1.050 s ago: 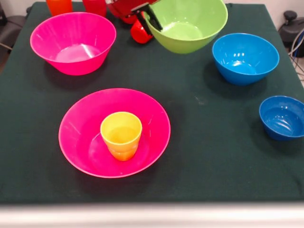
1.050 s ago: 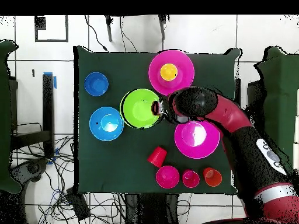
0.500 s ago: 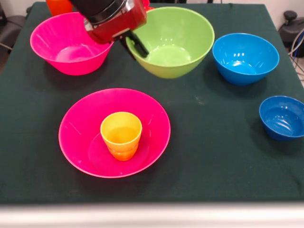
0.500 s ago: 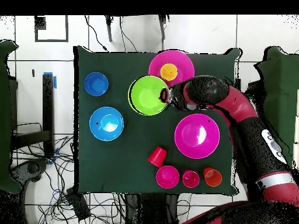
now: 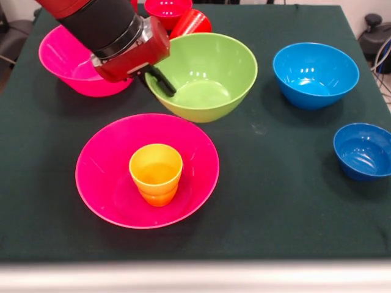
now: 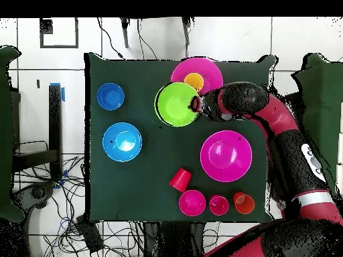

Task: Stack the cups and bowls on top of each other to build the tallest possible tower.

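Now the tool is clamped on the near-left rim of the green bowl, one dark finger showing inside the wall; it holds the bowl upright and mouth up. In the overhead view the tool sits at the green bowl's edge, and that bowl overlaps the rim of the wide pink bowl. Whether the green bowl touches the counter or hangs just over it cannot be told.

Near the front, the wide pink bowl lies flat on the counter with the yellow cup standing upright in its middle. The green bowl is just beyond it, to the right of centre.

Behind the arm at the far left sits a deep pink bowl, partly hidden. At the far edge are a small red bowl and a red cup lying on its side, just beside each other. To the right stands a light blue bowl, and nearer, by the right edge, a small dark blue bowl. Both are empty and well apart from the green one.

The overhead view also shows an orange cup at the counter's corner.
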Robot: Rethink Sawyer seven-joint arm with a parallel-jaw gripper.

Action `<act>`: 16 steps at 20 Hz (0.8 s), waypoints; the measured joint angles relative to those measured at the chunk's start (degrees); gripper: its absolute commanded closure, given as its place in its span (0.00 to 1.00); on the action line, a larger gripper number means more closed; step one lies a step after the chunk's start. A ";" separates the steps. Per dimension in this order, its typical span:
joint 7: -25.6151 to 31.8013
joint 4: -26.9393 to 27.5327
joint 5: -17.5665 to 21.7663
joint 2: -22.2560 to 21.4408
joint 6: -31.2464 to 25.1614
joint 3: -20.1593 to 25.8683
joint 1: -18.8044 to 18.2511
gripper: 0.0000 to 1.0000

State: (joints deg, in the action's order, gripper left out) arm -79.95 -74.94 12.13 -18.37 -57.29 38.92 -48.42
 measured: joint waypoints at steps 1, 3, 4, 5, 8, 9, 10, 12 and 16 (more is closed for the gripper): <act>0.13 0.43 0.34 0.31 -0.33 0.26 -0.14 1.00; 0.49 1.39 1.33 0.94 -0.99 0.85 -0.54 1.00; 0.64 1.69 1.75 1.13 -1.15 1.06 -0.71 1.00; 0.78 1.94 2.10 1.26 -1.27 1.21 -0.84 1.00; 1.33 2.92 3.35 1.67 -1.54 1.64 -1.22 1.00; 1.54 3.28 3.88 1.78 -1.67 1.82 -1.30 1.00; 1.63 3.44 4.11 1.82 -1.74 1.89 -1.32 1.00; 1.84 4.05 4.76 1.94 -2.06 2.11 -1.30 1.00; 2.33 5.97 5.83 2.37 -3.37 2.81 -1.30 1.00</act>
State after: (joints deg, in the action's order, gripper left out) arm -77.62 -68.98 17.96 -16.00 -60.65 41.73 -49.72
